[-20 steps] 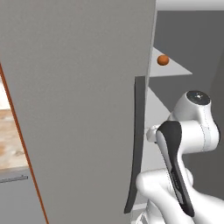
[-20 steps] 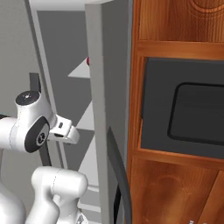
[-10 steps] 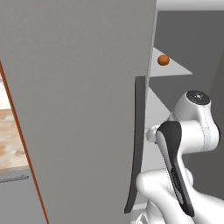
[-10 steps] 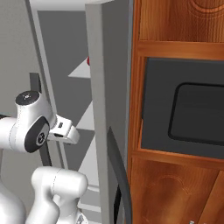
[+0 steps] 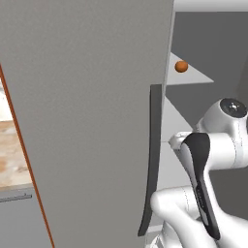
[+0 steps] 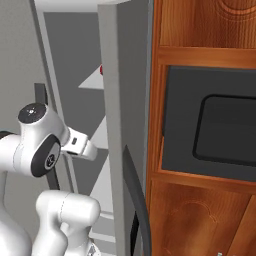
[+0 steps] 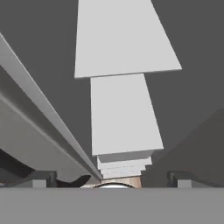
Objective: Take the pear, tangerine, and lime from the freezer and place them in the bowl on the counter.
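- Tangerine (image 5: 181, 67) sits on a pale shelf high up inside the freezer (image 5: 87, 121), far back, near the shelf's left end by the door edge.
- It is small, round and orange, and nothing is touching it.
- In the right base view a small reddish spot peeks past the door edge up high. I cannot tell which fruit that is.
- The big grey freezer door stands open on the left, with its long dark handle (image 5: 151, 160) hanging down the edge.
- The robot arm reaches into the freezer, low down, well under the tangerine's shelf.
- The gripper (image 7: 111, 178) shows in the hand view as two dark finger tips (image 7: 41, 178) set wide apart with nothing between them, so it looks let go and empty.
- That view looks along a stack of pale shelves (image 7: 122, 113).
- My guess is the hand must go up and further in, because the tangerine is above it and well apart from it.
- A strip of the counter (image 5: 12, 160) shows far left, past the door.
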Robot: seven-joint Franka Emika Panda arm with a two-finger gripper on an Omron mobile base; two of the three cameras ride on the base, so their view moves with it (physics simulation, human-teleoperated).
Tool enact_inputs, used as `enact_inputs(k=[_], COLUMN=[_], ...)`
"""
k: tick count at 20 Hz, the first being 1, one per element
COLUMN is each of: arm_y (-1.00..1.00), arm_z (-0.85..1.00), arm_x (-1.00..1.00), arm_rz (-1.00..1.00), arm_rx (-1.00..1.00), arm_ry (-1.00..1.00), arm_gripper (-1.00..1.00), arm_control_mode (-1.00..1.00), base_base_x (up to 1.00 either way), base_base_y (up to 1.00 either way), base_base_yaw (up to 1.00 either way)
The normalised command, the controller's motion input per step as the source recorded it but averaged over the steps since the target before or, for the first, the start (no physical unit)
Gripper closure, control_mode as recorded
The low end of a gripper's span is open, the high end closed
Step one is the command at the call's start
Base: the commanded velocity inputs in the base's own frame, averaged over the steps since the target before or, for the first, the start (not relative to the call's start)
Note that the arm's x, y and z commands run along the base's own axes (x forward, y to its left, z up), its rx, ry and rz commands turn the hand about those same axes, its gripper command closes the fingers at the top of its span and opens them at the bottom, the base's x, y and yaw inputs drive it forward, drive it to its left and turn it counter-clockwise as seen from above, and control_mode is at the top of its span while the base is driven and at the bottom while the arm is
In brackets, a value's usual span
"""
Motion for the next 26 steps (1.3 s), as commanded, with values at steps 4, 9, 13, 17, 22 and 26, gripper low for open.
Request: enact_inputs(k=[4, 9, 13, 17, 22, 26], arm_y=[-0.31, -0.17, -0.13, -0.11, -0.17, -0.29], arm_z=[0.34, 0.36, 0.33, 0.38, 0.39, 0.37], arm_x=[0.04, 0.05, 0.16, 0.11, 0.27, 0.26], arm_rz=[-0.1, -0.1, -0.09, -0.08, -0.03, -0.02], arm_rx=[0.0, 0.0, 0.0, 0.0, 0.0, 0.02], arm_ry=[-0.18, -0.15, -0.16, -0.18, -0.12, -0.04], arm_gripper=[-1.0, -1.0, -1.0, -1.0, -1.0, -1.0], arm_control_mode=[-1.0, -1.0, -1.0, -1.0, -1.0, -1.0], base_base_x=[0.0, 0.0, 0.0, 0.0, 0.0, 0.0], base_base_y=[0.0, 0.0, 0.0, 0.0, 0.0, 0.0], base_base_yaw=[0.0, 0.0, 0.0, 0.0, 0.0, 0.0])
